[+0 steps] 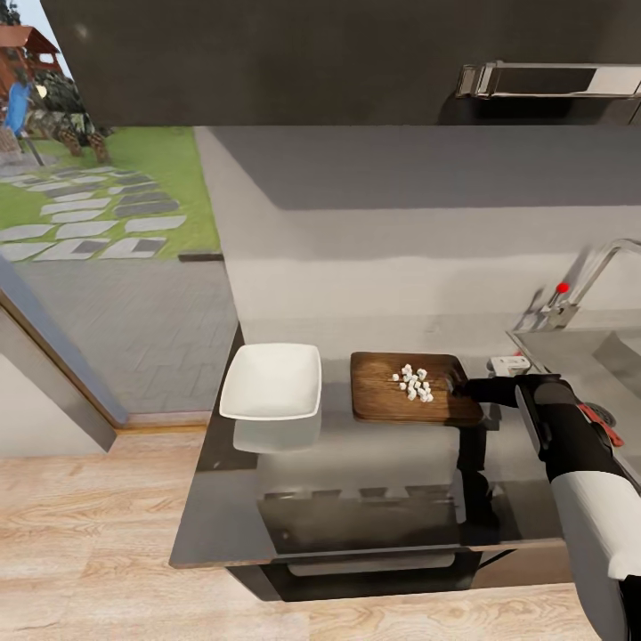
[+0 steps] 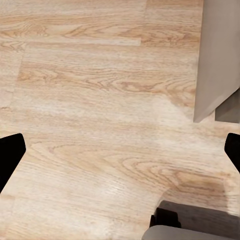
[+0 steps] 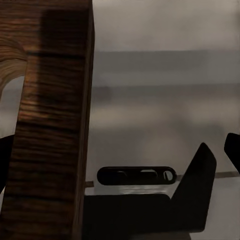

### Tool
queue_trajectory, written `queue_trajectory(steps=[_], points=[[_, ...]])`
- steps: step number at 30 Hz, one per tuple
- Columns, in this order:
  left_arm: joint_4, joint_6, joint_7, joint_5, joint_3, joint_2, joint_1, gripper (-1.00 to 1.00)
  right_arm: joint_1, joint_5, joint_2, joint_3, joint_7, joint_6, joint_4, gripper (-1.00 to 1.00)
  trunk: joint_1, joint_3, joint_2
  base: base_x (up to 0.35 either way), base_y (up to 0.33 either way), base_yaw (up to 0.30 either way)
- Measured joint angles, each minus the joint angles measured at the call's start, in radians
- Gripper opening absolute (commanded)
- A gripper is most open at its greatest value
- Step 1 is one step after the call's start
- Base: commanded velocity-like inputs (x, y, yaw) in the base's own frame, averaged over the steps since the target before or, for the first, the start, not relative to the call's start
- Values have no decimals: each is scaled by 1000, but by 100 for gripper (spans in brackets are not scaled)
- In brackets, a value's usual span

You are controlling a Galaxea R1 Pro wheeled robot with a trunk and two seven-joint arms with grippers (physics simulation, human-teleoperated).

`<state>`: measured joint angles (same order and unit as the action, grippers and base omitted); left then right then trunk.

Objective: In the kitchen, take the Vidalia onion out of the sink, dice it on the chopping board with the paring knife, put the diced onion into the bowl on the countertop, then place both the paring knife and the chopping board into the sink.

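Note:
The chopping board (image 1: pixel 392 396) lies on the grey countertop (image 1: pixel 356 481) with a small heap of white diced onion (image 1: pixel 414 383) around its middle. The white bowl (image 1: pixel 271 381) stands empty just left of it. My right gripper (image 1: pixel 463 388) is at the board's right edge. In the right wrist view this gripper (image 3: pixel 120 155) is open, with the board's edge (image 3: pixel 55 130) close to one finger. The left gripper (image 2: pixel 120 155) is open over the wood floor. A red-orange strip (image 1: pixel 604 425) lies beside my right forearm; I cannot tell whether it is the paring knife.
The sink (image 1: pixel 579 347) with its chrome tap (image 1: pixel 574 294) lies at the right edge, behind my right arm. A small white object (image 1: pixel 509 365) sits by the sink's corner. Dark wall cabinets hang above. A glass door at the left shows a garden.

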<state>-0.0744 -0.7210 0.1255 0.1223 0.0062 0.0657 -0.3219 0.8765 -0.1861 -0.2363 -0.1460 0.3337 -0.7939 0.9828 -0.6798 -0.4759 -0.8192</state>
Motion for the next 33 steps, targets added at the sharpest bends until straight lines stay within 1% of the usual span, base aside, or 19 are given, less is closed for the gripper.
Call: queue_trajectory(steps=[9, 10, 11, 13, 14, 15, 17, 18, 26, 33], points=[[0, 0, 0, 0, 0, 0, 0, 100, 0, 0, 1, 0, 0, 0, 0, 100, 0, 0, 0, 0, 0, 0], [0, 0, 0, 0, 0, 0, 0, 100, 0, -1, 1, 1, 0, 0, 0, -100, 0, 0, 0, 0, 0, 0], [0, 0, 0, 0, 0, 0, 0, 100, 0, 5, 2, 2, 1, -2, 0, -100, 0, 0, 0, 0, 0, 0], [0, 0, 0, 0, 0, 0, 0, 100, 0, -7, 1, 2, 1, -1, -1, -100, 0, 0, 0, 0, 0, 0], [0, 0, 0, 0, 0, 0, 0, 100, 0, -5, 1, 1, 1, -1, 0, -100, 0, 0, 0, 0, 0, 0], [0, 0, 0, 0, 0, 0, 0, 100, 0, -14, 1, 1, 2, 1, -1, -100, 0, 0, 0, 0, 0, 0], [0, 0, 0, 0, 0, 0, 0, 100, 0, -15, 1, 1, 2, 1, 0, -100, 0, 0, 0, 0, 0, 0], [0, 0, 0, 0, 0, 0, 0, 100, 0, -8, 1, 2, 1, 0, 0, -100, 0, 0, 0, 0, 0, 0], [0, 0, 0, 0, 0, 0, 0, 100, 0, -6, 1, 0, 0, -1, 0, -100, 0, 0, 0, 0, 0, 0], [-1, 0, 0, 0, 0, 0, 0, 100, 0, -12, 1, 0, -35, -2, -1, -100, 0, 7, 0, 0, 0, 0]])
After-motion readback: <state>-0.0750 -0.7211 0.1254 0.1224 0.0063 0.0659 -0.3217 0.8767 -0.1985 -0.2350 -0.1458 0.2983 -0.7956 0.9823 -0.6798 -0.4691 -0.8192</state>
